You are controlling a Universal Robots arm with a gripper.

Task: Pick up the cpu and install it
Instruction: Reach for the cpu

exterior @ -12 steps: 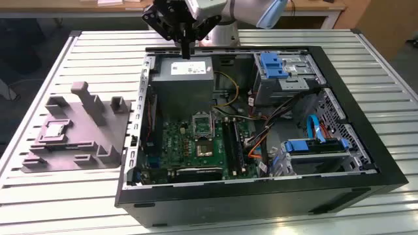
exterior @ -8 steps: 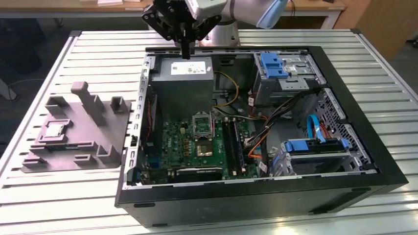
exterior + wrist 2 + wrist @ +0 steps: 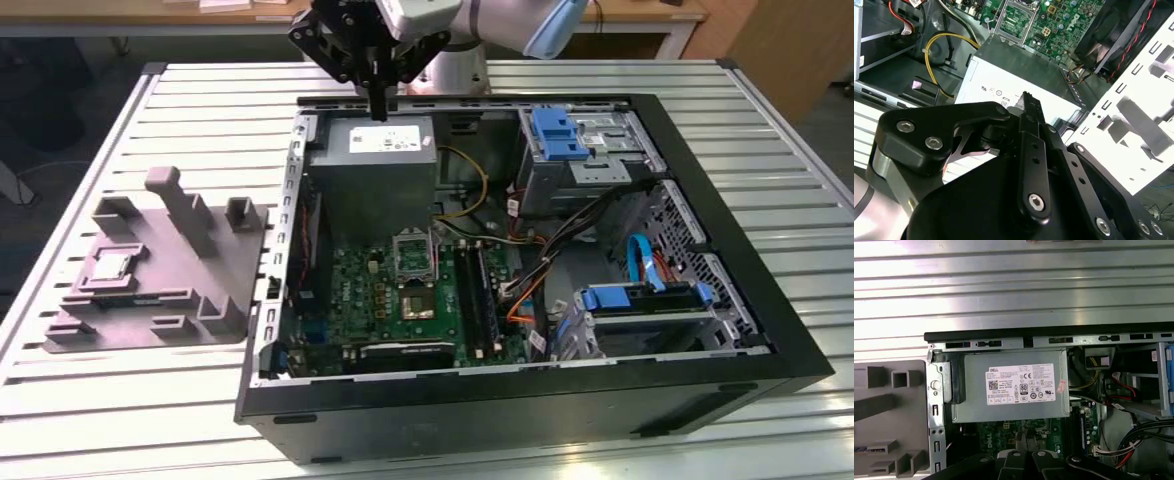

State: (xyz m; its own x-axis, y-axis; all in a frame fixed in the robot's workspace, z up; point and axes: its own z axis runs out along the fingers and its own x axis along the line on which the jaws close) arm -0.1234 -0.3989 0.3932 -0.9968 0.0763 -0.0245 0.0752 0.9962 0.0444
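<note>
Slatted metal tabletop (image 3: pixel 767 120) carries an open PC case (image 3: pixel 534 410) and, on the exterior view's left, a grey tray (image 3: pixel 200 300). The cpu (image 3: pixel 112 266) lies flat in a recess of that tray, untouched. The gripper (image 3: pixel 383 108) hangs above the power supply (image 3: pixel 374 165) at the case's far end, well apart from the cpu; its fingers look pressed together with nothing between them. By my reading the pick has not begun and the arm is at the approach stage. Reaching the cpu calls for clearing the case wall, parting the fingers and squaring up over it. The motherboard (image 3: pixel 380 300) lies bare inside.
</note>
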